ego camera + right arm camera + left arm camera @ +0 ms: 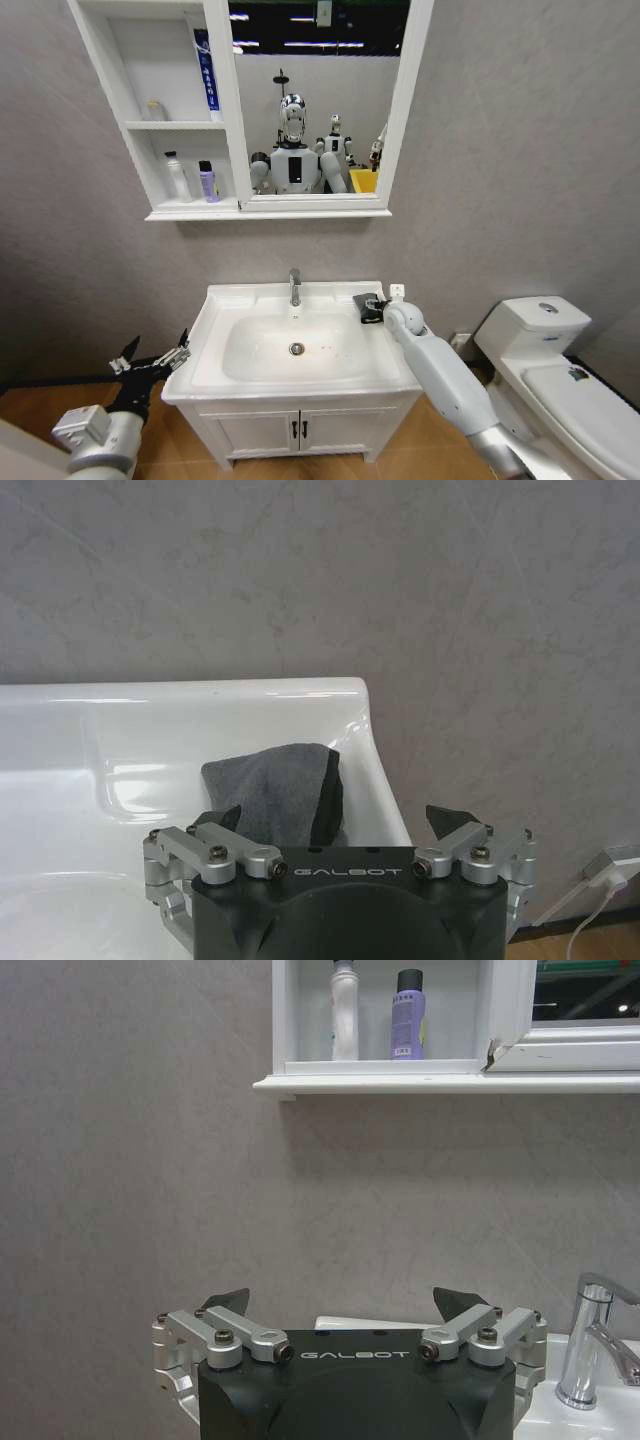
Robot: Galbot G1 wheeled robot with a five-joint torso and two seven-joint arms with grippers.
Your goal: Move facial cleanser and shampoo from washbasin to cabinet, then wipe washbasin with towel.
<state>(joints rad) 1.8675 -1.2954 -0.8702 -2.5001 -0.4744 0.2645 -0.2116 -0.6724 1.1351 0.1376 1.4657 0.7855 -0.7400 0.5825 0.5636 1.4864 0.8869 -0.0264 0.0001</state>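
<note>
Right claw (pixel 337 825), fingers apart, hovers over the towel (pixel 275 790) on the washbasin (pixel 225 305) rim; the wiping step begins, needing a descent and pinch.

Left claw (pixel 150 362) waits apart beside the basin.

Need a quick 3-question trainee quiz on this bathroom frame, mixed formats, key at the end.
1. True or false: the towel lies folded on the washbasin rim's back right corner.
2. Which tool is at the towel? A) left tool B) right tool
3. Fill in: the white bottle and purple bottle stand on the cabinet's ____ shelf.

Key: 1 true; 2 B; 3 lower.
</note>
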